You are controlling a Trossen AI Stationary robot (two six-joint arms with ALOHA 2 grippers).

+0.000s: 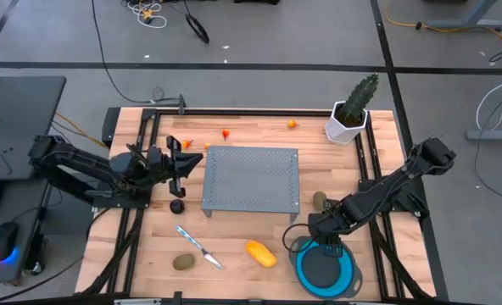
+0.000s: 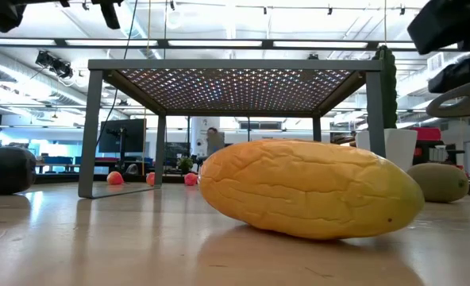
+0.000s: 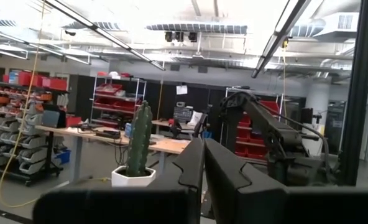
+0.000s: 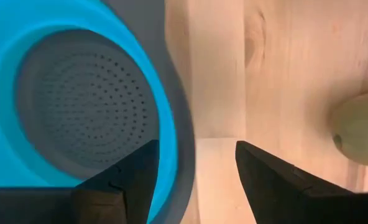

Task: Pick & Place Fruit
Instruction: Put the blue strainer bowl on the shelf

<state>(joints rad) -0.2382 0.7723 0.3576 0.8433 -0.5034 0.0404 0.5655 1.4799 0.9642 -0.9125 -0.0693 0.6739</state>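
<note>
The yellow-orange oval fruit [image 1: 261, 252] [image 2: 310, 189] lies on its side near the table's near edge. One olive-brown oval [image 1: 183, 262] lies to its left. Another [image 1: 320, 201] [image 4: 358, 127] lies beside the rack's near right leg. A dark round fruit [image 1: 176, 206] sits by the rack's near left corner. Tiny orange and red pieces [image 1: 225, 133] lie near the far edge. My right gripper [image 1: 312, 229] [image 4: 196, 171] is open and hangs above the blue bowl's far rim [image 4: 171, 118], touching nothing. My left gripper [image 1: 186, 163] [image 3: 202, 168] is shut and level, raised left of the rack.
A perforated metal rack [image 1: 251, 180] stands at mid-table. A potted cactus [image 1: 353, 114] stands at the far right corner. The knife with the light blue handle [image 1: 198, 244] lies between the near olive fruit and the yellow one. The round blue bowl [image 1: 325, 269] sits at the near right.
</note>
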